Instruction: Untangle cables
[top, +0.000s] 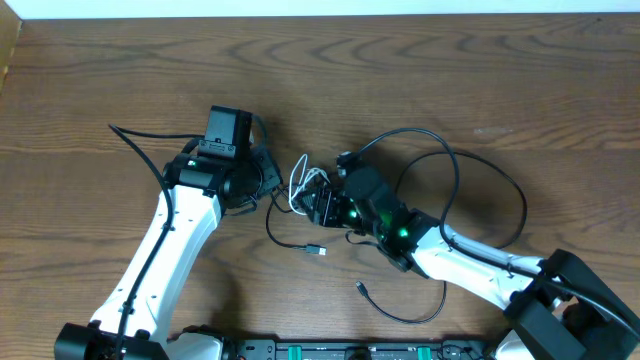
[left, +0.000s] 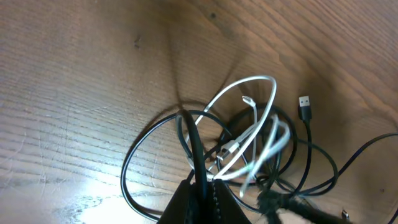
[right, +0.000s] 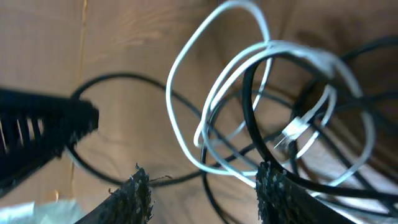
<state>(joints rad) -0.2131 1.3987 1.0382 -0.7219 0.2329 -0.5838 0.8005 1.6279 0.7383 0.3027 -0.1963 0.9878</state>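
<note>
The cables (top: 302, 192) sit knotted near the middle of the table (top: 450, 60), with the white cable (top: 297, 182) coiled through black loops. The left gripper (left: 200, 194) is pressed together, apparently pinching a black cable (left: 191, 146). The right gripper (right: 204, 179) is spread around the coil. The step looks like parting the knot. Next, the right should pinch the white strand and draw it toward the bare far edge.

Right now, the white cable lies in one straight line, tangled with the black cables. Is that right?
No, it is not straight. The white cable is curled into several loops; the right wrist view shows this clearly. It is indeed tangled with the black cables.
</note>
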